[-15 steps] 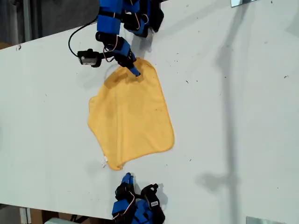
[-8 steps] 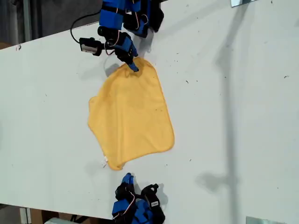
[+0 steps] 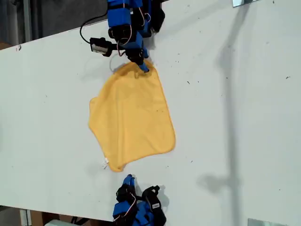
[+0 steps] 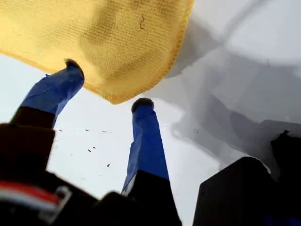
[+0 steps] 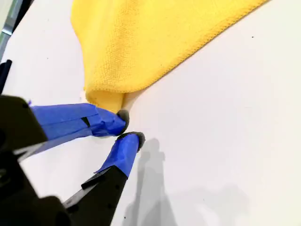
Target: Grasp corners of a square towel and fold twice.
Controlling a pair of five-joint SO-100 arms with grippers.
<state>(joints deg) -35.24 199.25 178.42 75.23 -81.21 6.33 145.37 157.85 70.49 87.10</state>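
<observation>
The yellow-orange towel [image 3: 131, 117] lies spread on the white table [image 3: 235, 117]. My second gripper [image 3: 143, 68] sits at the towel's far corner, toward the exterior view's top. Its blue fingers [image 5: 128, 127] are open at that corner, and the towel [image 5: 150, 42] lies flat on the table there. My first gripper [image 3: 128, 179] rests near the exterior view's bottom edge, just short of the near corner with the small white tag [image 3: 105, 164]. It is nearly closed, with the folded-over corner of the towel [image 4: 108, 42] beside its tips and nothing held.
The base of the second arm [image 3: 134, 14] stands at the exterior view's top edge, with a small camera [image 3: 99, 46] and a black cable beside it. The first arm's base [image 3: 138, 209] is at the bottom edge. Small dark specks dot the table.
My second gripper has shifted toward the exterior view's right and slightly up. My first gripper has not moved.
</observation>
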